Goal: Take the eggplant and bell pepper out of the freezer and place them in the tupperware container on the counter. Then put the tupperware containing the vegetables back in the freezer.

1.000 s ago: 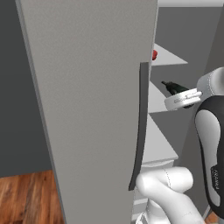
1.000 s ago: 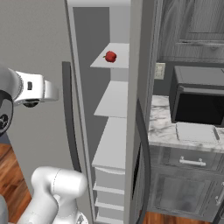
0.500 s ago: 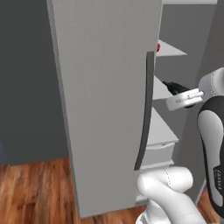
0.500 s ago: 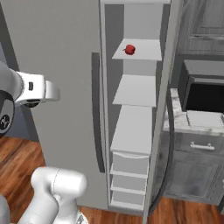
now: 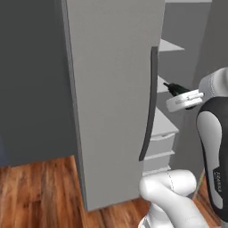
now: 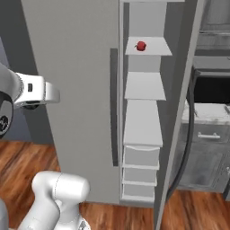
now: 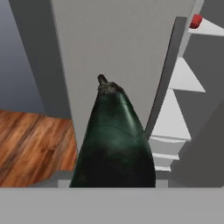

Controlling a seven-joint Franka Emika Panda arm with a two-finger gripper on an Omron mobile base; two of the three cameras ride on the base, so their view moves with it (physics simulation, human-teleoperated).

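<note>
**Pincer holds the eggplant outside the freezer**

Pincer [image 5: 171, 87] is closed partway on the eggplant [image 7: 114, 140] — the dark, greenish-black vegetable fills the middle of the hand view, stem end pointing away from the hand, and its dark tip pokes out past the wrist in the left base view. The freezer [image 6: 81, 90] stands with its big grey door swung open, long dark handle [image 6: 114, 103] running down its edge. Inside, white shelves [image 6: 143, 123] step downward to drawers; the bell pepper [image 6: 141, 46] sits alone on an upper shelf — small, red, well apart from the hand.
</note>
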